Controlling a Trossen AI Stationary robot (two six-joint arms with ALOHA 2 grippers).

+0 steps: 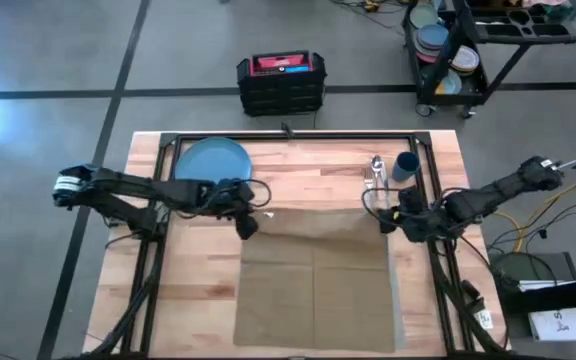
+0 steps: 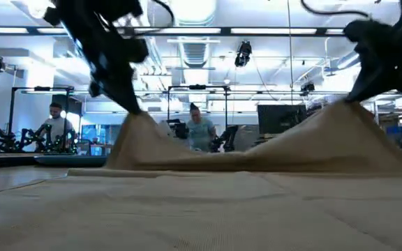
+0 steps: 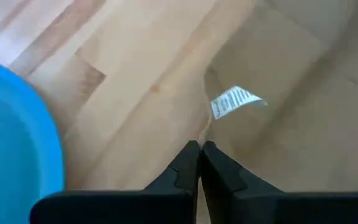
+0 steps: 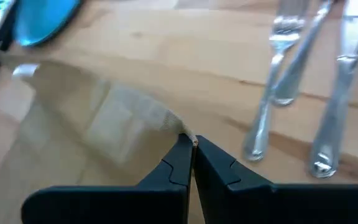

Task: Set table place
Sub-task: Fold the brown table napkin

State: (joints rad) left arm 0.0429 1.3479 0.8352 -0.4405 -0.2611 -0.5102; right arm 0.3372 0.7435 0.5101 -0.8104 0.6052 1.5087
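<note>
While your left claw (image 1: 252, 226) and right claw (image 1: 392, 219) are pinching opposite far corners, the tan rectangular woven placemat (image 1: 318, 290) is lifting off the wooden bench (image 1: 193, 290).

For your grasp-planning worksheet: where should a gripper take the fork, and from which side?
Grip the fork at mid-handle, from straight above. It lies flat on the table beside the spoon, so fingers must straddle the thin handle across its width.

The placemat (image 1: 318, 285) is lying across the middle of the surface (image 1: 198, 290). The plate (image 1: 212, 160) is sitting behind its left corner; the fork (image 1: 368, 178), spoon (image 1: 377, 166) and cup (image 1: 405, 166) are lying behind its right corner.
</note>
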